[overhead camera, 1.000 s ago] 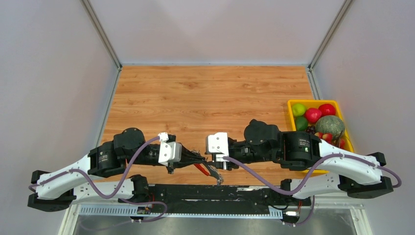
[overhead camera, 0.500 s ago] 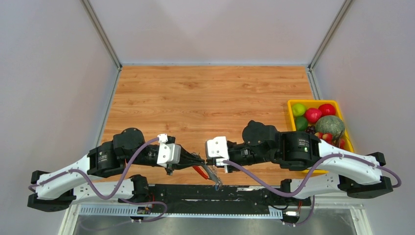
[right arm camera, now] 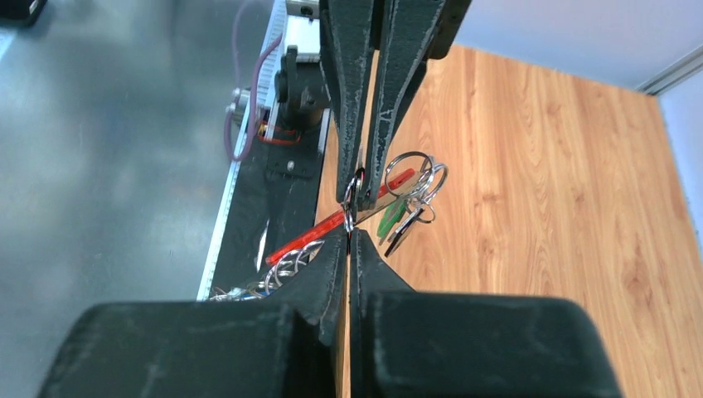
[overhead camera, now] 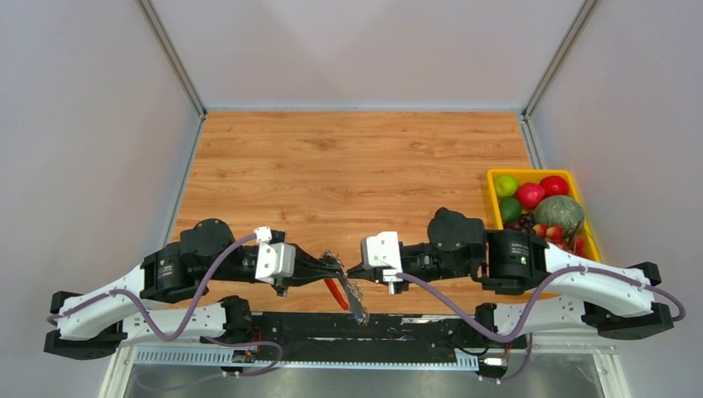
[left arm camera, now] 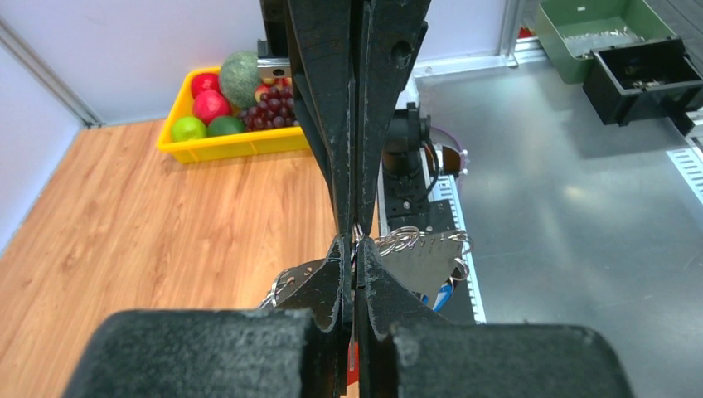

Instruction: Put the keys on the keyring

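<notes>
My two grippers meet tip to tip above the table's near edge. My left gripper [overhead camera: 336, 265] is shut on a small silver ring, and a strip of red shows between its jaws in the left wrist view [left arm camera: 352, 365]. My right gripper [overhead camera: 352, 269] is shut, with a small silver ring [right arm camera: 350, 207] pinched at its tip. The red loop [right arm camera: 332, 225] slants below it. A flat grey plate edged with silver rings [overhead camera: 358, 303] hangs down from both. The green tag [right arm camera: 390, 220], a black-headed key [right arm camera: 402, 236] and more rings [right arm camera: 414, 178] dangle beside it. A blue key head [left arm camera: 439, 294] shows too.
A yellow basket [overhead camera: 530, 174] of fruit stands at the table's right edge, and it also shows in the left wrist view [left arm camera: 232, 145]. The black base rail [overhead camera: 365, 323] runs just under the hanging plate. A green bin [left arm camera: 597, 33] and a black bin [left arm camera: 647, 75] sit off the table.
Both arms shifted: the left wrist drew back to the left and the right wrist moved slightly right and nearer. The hanging keyring swung a little left. The left gripper stayed shut and the right one closed.
</notes>
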`<state>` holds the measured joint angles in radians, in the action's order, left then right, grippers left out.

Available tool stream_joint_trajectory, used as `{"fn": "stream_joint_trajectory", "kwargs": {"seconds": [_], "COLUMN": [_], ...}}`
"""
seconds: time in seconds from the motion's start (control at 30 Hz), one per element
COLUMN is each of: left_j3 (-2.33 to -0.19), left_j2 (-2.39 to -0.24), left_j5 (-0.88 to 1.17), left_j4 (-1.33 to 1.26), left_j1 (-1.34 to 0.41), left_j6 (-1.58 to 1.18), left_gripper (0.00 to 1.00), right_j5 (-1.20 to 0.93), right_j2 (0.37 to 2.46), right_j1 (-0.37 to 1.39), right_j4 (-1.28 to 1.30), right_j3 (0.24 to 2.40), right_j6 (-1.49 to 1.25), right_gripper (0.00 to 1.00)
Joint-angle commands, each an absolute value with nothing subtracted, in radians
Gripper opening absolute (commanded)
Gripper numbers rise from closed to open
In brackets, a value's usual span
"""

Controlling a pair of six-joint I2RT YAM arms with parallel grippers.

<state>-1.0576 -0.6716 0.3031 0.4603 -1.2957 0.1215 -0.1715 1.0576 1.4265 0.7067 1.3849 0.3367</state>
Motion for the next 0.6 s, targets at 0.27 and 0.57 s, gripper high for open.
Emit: {"fn": "stream_joint_trajectory", "kwargs": {"seconds": [0.27, 0.57], "left_j3": [-0.983, -0.942], "left_j2": [-0.561, -0.547], "left_j5": [0.219, 0.190], "left_j4": [0.292, 0.223], "left_j1": [-1.298, -1.298], "left_j6": [0.111, 0.096], "left_gripper": [0.00, 0.02], "right_j5": [-0.095, -0.051], "right_j2": [0.877, 0.829], "right_j1": [1.435, 1.435], "right_j4": [0.249, 0.039], "right_j3": [1.177, 1.077], "right_j6": [0.208, 0.158], "right_gripper": [0.00, 0.00]}}
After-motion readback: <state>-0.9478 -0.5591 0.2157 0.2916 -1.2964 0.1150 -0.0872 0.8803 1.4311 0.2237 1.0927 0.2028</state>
